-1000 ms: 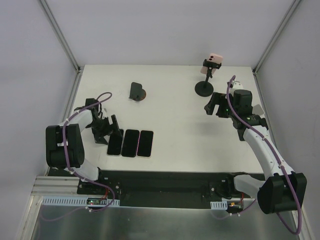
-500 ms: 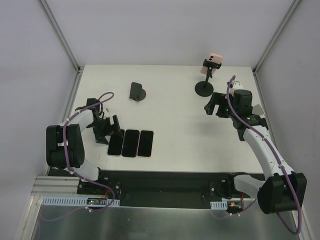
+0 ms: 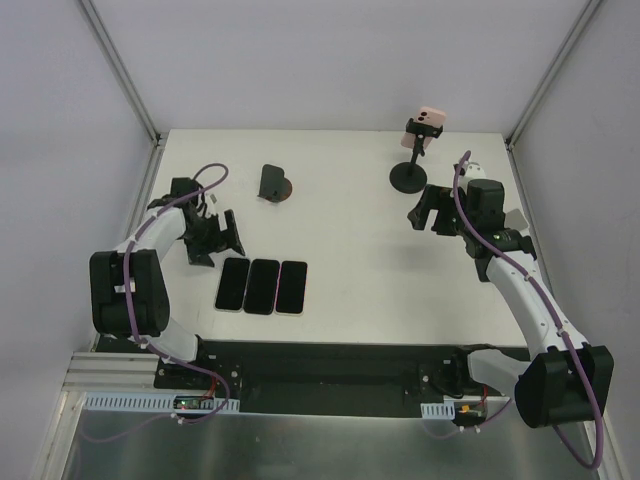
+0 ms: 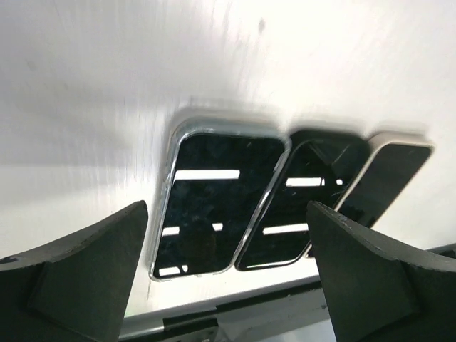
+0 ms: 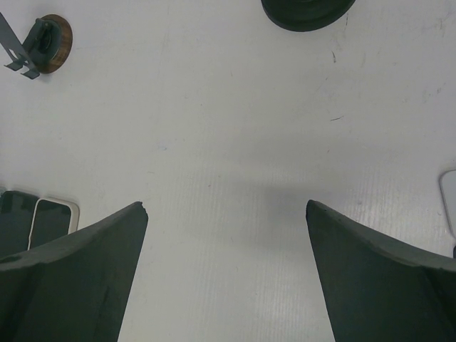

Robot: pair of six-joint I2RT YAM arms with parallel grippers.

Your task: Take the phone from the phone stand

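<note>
A pink phone (image 3: 431, 117) sits clamped at the top of the black phone stand (image 3: 408, 177) at the back right of the table. My right gripper (image 3: 419, 206) hovers just in front of the stand's round base (image 5: 307, 12), open, with only bare table between its fingers (image 5: 225, 205). My left gripper (image 3: 221, 243) is on the left side, open and empty, just behind the leftmost of three dark phones lying flat. In the left wrist view, the open left gripper (image 4: 226, 208) looks down on that leftmost phone (image 4: 214, 203).
Three phones (image 3: 261, 286) lie side by side near the front left, also seen from the left wrist (image 4: 306, 196). A small empty stand on a brown disc (image 3: 273, 184) sits at the back centre, visible from the right wrist (image 5: 40, 37). White walls and rails border the table.
My left gripper has lifted and drawn back from the row of phones toward the back of the table. The right arm has not moved.
</note>
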